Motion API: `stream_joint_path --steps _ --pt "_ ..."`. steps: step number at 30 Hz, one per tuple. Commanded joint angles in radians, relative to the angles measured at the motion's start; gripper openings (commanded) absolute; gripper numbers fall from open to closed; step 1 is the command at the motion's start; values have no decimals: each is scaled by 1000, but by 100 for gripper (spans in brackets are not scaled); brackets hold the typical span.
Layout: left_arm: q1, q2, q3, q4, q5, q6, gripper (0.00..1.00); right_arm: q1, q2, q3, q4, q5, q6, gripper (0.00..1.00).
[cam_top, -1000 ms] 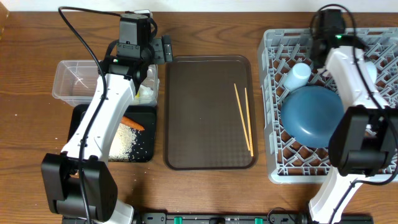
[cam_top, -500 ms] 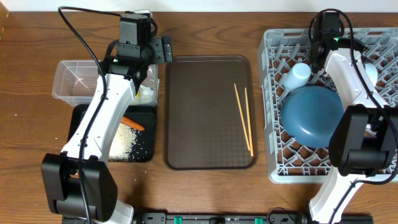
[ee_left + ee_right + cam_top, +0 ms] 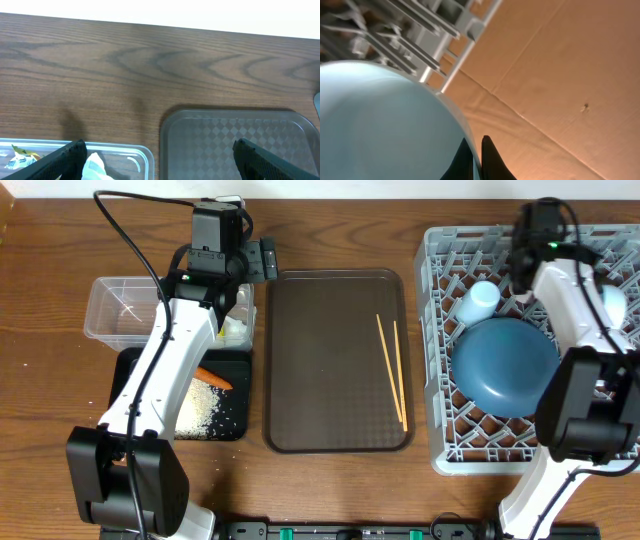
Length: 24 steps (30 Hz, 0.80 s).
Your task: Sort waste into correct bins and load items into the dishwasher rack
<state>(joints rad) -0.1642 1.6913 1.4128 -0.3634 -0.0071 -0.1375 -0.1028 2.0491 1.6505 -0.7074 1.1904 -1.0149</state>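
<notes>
My left gripper (image 3: 160,164) stands open over the corner of the clear tub (image 3: 118,310), beside the brown tray (image 3: 335,360). The tub holds white crumpled paper (image 3: 95,167) and a silver-yellow wrapper (image 3: 17,159). A carrot (image 3: 212,377) and rice (image 3: 205,404) lie in the black tray (image 3: 135,370). Two chopsticks (image 3: 392,370) lie on the brown tray. In the grey rack (image 3: 440,430) sit the dark blue bowl (image 3: 505,365) and a light blue cup (image 3: 478,302). My right gripper (image 3: 476,141) is shut on the rim of the pale blue bowl (image 3: 380,125), over the rack's far right part.
A brown cardboard surface (image 3: 560,75) fills the right wrist view behind the bowl. Bare wooden table (image 3: 150,65) lies beyond the tub and the brown tray. My right arm (image 3: 575,300) hides part of the rack.
My right arm has shifted a little to the right over the rack with the bowl in its fingers. The left arm has not moved.
</notes>
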Motion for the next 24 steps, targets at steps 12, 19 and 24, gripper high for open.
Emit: stream_joint_path --steps 12,19,24 --pt "1 4 -2 -2 -9 -9 94 -126 -11 -3 114 65 -257 1" --pt "1 4 -2 -2 -9 -9 94 -134 -11 -9 114 31 -258 1" --pt "1 4 -2 -2 -9 -9 94 -142 -11 -19 113 12 -257 1"
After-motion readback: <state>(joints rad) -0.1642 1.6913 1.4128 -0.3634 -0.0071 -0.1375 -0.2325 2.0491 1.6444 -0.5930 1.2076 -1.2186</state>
